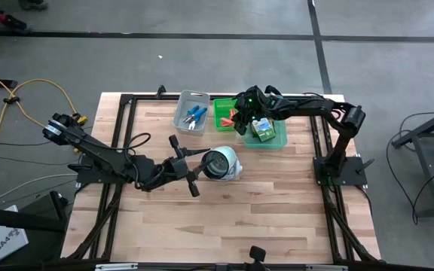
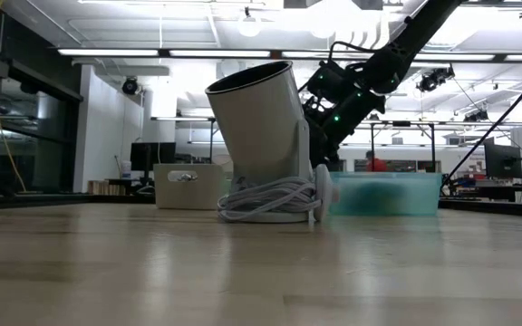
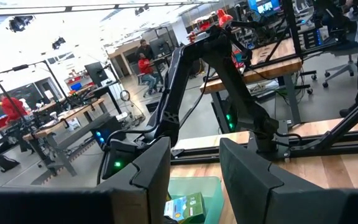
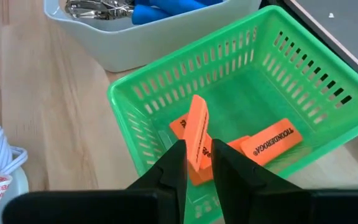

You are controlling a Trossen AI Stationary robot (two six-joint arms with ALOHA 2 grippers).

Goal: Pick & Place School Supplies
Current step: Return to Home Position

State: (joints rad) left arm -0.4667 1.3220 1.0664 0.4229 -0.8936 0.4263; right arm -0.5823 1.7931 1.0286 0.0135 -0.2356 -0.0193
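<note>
My right gripper (image 4: 199, 165) reaches down into the green bin (image 4: 135, 93) and is shut on an orange stub (image 4: 197, 130). More stubs (image 4: 269, 143) lie flat on that bin's floor. Blue-handled pliers (image 1: 196, 117) lie in the grey bin (image 1: 192, 98). A green-and-yellow crayon box (image 1: 262, 129) sits in the teal bin (image 1: 279, 140). My left gripper (image 1: 200, 164) hovers open beside the round white object (image 1: 221, 162), with nothing between its fingers (image 3: 151, 174). My right gripper pinches the stub between its two fingertips (image 4: 174, 163) near the stub's lower end (image 4: 197, 158). The fingers slant down from the table's right side. The stub stands on end, slightly tilted, its upper end free; the fingers hide its bottom.
The round white object (image 2: 261, 136) with a coiled white cable (image 2: 270, 199) stands mid-table, in front of the bins. The three bins line up at the far edge between the black frame rails (image 1: 126, 113). Bare wood lies toward the near edge.
</note>
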